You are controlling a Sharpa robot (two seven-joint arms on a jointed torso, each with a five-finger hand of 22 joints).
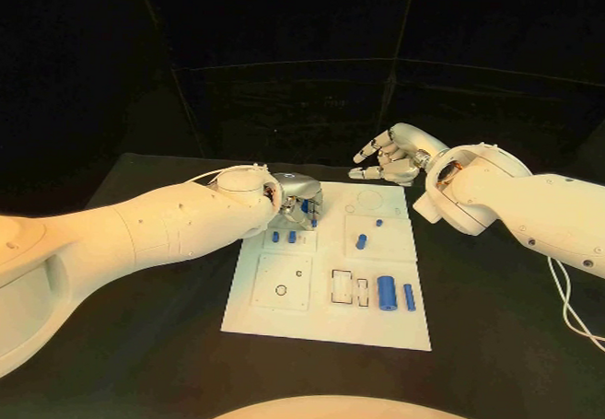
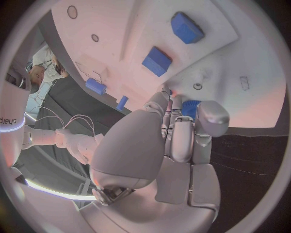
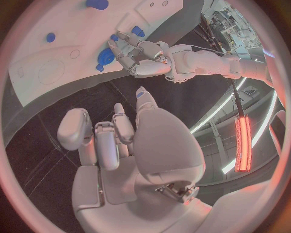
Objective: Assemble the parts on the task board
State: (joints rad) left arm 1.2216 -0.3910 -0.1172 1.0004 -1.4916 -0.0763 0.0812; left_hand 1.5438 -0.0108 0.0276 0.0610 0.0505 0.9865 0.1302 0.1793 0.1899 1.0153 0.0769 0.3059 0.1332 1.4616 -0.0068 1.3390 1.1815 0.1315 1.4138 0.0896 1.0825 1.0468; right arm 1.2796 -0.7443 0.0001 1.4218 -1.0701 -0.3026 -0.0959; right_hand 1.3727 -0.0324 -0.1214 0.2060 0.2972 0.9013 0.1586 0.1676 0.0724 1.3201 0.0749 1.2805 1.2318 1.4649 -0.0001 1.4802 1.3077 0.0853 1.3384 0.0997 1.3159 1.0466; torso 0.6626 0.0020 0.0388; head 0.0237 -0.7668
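Note:
The white task board (image 1: 328, 312) lies in the middle of the black table. My left hand (image 1: 294, 198) hovers over its far left corner and pinches a small blue part (image 2: 191, 107) between its fingertips, right at the board's surface. The right wrist view shows that left hand (image 3: 143, 56) with the blue part (image 3: 104, 59) at its fingertips. Two small blue parts (image 1: 283, 236) stand just in front of it. My right hand (image 1: 392, 157) hangs above the table beyond the board's far edge, fingers apart and holding nothing.
Two more small blue parts (image 1: 370, 232) sit in the board's right far section. Two larger blue cylinders (image 1: 396, 295) lie near its right front, beside rectangular slots (image 1: 342, 286). Black table surrounds the board on all sides.

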